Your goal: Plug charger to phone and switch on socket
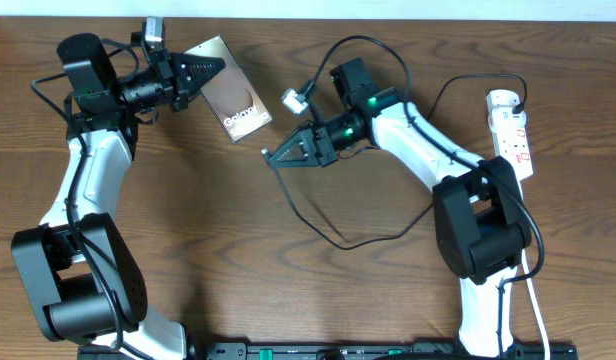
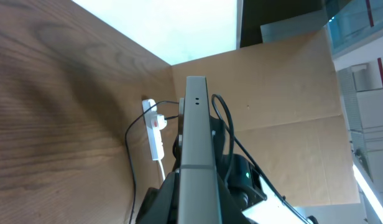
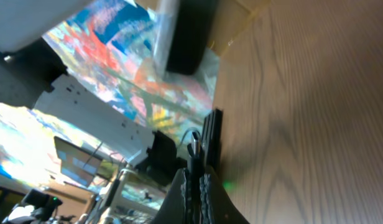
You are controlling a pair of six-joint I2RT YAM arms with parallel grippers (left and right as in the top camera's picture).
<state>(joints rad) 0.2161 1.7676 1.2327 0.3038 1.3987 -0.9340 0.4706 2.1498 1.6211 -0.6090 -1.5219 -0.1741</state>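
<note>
Phone (image 1: 233, 100) sits at the tabletop's (image 1: 288, 300) far left-centre, one edge clamped in the closed left claw (image 1: 216, 70). Near its lower corner, the right claw (image 1: 273, 155) pinches the charger (image 1: 343, 246) close to its tip. Socket (image 1: 513, 125) lies well apart, far right.

- Both arms wear the same livery: the left arm (image 1: 83, 190) and right arm (image 1: 420, 135) have white shells over fat, rounded black joints.
- Nearest the base rail (image 1: 328, 351) sit the biggest black joint housings, on white columns.
- Farthest from the base rail are the black left gripper (image 1: 210, 76) and right gripper (image 1: 271, 156), with tapered fingers.
- Green lights (image 1: 371, 101) glow on the right arm's wrist, and thin black cables loop along both arms.
</note>
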